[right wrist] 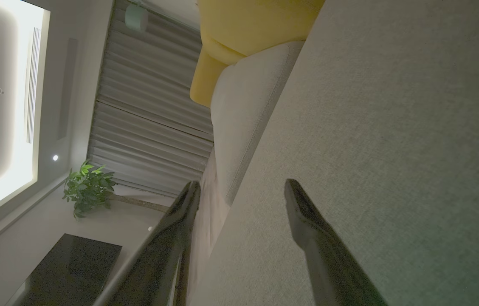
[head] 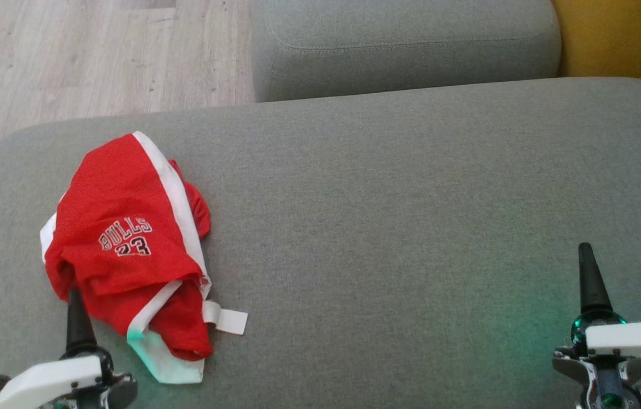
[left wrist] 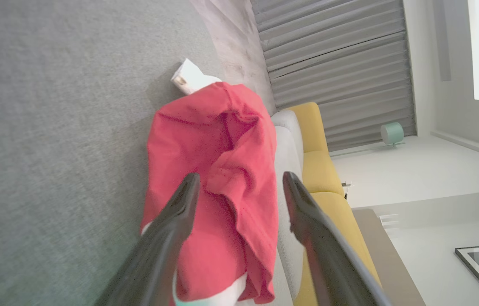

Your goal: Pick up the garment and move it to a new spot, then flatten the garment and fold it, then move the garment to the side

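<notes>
Nearest to us, our left gripper (left wrist: 240,177) hangs at the near edge of the garment (head: 127,244) with its two dark fingers spread wide and nothing between them; from the head view one fingertip overlaps the red cloth's near hem, and we cannot tell whether it touches. Our right gripper (right wrist: 243,183) is well apart from it at the other side, its fingers likewise wide and holding nothing, over bare fabric of the grey cushion (head: 411,227). The garment lies crumpled on the left part of that cushion: red mesh with white trim, the lettering "BULLS 23" facing up, and a white tab (head: 229,320) poking out from its near right edge onto the upholstery. The wrist view along the left fingers shows loose red folds bunched up just ahead of the tips. Beyond the cushion's far edge we see a second grey cushion (head: 406,45), with pale wooden floor (head: 99,57) to its left and a yellow seat (head: 621,40) to its right.
</notes>
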{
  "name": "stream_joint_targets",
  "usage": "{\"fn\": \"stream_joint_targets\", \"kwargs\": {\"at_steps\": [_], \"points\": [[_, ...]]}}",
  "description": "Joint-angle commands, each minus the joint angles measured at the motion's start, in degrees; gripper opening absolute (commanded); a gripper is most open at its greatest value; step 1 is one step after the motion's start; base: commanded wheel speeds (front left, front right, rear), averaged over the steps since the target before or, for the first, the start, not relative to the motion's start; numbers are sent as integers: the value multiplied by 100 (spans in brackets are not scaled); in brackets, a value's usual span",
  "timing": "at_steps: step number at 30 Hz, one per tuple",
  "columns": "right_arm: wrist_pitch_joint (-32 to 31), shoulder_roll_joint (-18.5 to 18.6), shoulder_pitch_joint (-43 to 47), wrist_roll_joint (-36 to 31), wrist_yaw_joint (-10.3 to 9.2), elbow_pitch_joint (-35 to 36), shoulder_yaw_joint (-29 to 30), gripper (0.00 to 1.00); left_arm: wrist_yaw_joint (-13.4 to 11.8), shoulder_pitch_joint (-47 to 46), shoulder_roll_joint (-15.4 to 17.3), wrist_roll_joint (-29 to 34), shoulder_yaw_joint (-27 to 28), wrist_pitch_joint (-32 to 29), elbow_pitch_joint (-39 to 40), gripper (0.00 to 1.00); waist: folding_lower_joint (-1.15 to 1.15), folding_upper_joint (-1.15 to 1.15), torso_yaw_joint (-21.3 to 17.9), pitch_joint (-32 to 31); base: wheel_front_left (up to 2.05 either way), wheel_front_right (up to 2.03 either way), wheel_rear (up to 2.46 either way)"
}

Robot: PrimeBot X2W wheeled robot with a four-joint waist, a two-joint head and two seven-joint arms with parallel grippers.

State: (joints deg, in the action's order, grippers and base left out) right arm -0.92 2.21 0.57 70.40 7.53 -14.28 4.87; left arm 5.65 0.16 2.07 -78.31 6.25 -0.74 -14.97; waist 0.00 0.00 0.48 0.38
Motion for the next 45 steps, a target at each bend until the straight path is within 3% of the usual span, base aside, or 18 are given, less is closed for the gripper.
{"fn": "stream_joint_targets", "kwargs": {"at_steps": [1, 9, 25, 30, 45], "points": [[91, 33, -263, -302, -1, 292, -75, 100, -35, -316, 44, 247, 96, 80, 326, 100, 0, 0, -2, 4, 0, 0, 0], [209, 36, -263, -921, -1, 475, -249, 100, -185, -327, 47, 863, -75, 198, 733, 100, 0, 0, -9, 19, 0, 0, 0], [480, 42, -293, -2607, -2, 769, -572, 100, -283, -379, 59, 2975, -895, 467, 1010, 100, 0, 0, -13, 66, 0, 0, 0], [564, 44, -294, -3091, -2, 785, -571, 100, -319, -476, 196, 3591, -1250, 551, 888, 100, 0, 0, -6, 84, 0, 0, 0], [834, 50, -259, -4409, -3, 931, -753, 100, -1080, -905, 624, 5022, -2446, 820, 424, 100, 0, 0, 20, 65, 0, 0, 0]]}}
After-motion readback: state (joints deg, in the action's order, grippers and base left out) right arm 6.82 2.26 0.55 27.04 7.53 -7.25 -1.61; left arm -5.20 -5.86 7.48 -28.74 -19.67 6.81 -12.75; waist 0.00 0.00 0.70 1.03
